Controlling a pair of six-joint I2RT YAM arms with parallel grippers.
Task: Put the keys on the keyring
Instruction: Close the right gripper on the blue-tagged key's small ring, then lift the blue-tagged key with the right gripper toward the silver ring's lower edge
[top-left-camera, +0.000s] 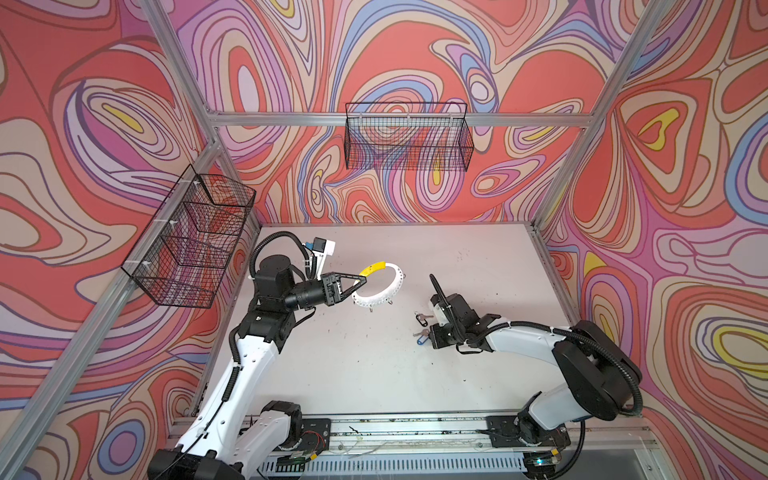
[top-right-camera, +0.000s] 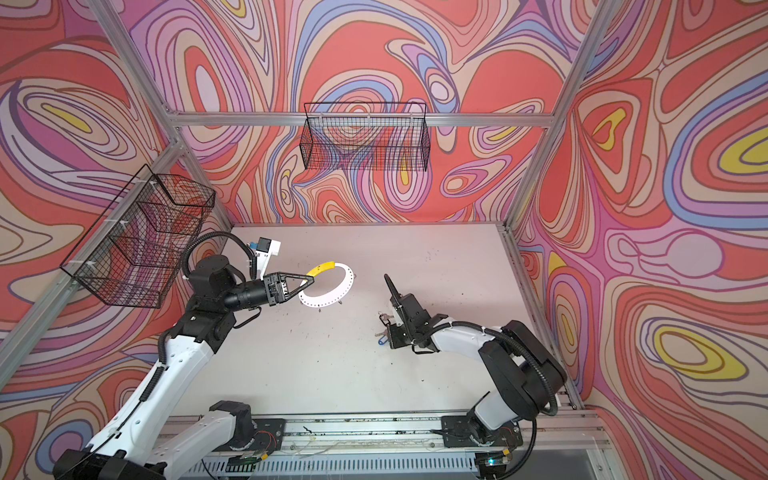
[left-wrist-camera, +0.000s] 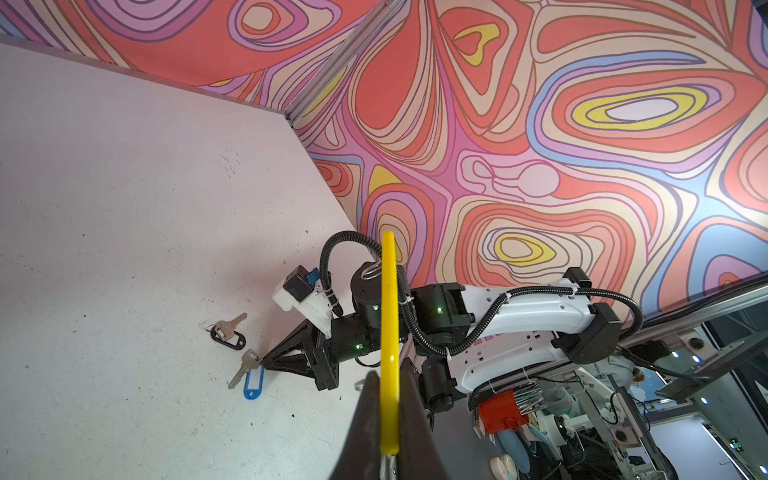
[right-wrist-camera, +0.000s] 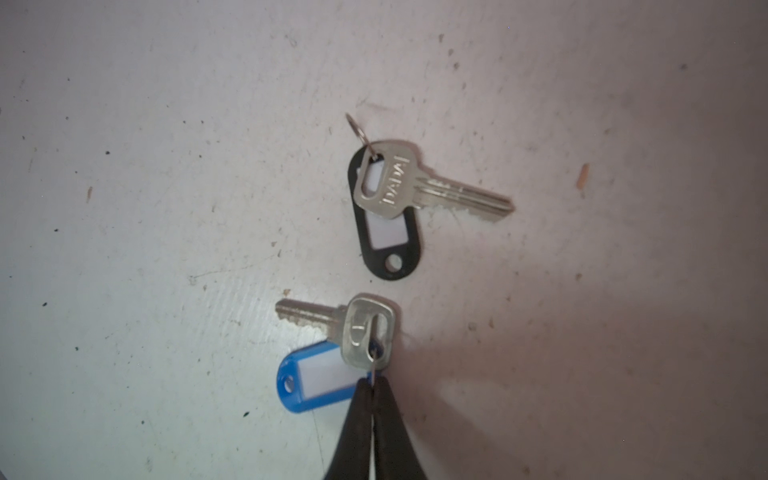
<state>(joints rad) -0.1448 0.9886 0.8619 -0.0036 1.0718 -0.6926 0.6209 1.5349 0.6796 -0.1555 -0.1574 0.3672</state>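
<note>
The keyring (top-left-camera: 400, 279) is a flat perforated ring with a yellow sleeve (top-left-camera: 372, 268), held tilted above the table (top-left-camera: 365, 365) at the left. My left gripper (left-wrist-camera: 388, 374) is shut on the yellow sleeve (left-wrist-camera: 389, 324), which stands edge-on between both fingers. Two silver keys lie on the table at the right. One key has a black tag (right-wrist-camera: 390, 183); the other has a blue tag (right-wrist-camera: 365, 332). My right gripper (right-wrist-camera: 374, 382) reaches down at the blue-tagged key, its tips shut on the thin wire split ring (right-wrist-camera: 375, 365) that passes through the key's head.
A black wire basket (top-left-camera: 409, 141) hangs on the back wall. A second basket (top-left-camera: 191, 241) hangs on the left wall, close to the left arm. An aluminium rail (top-left-camera: 415, 428) runs along the table's front edge. Small dark specks dot the tabletop.
</note>
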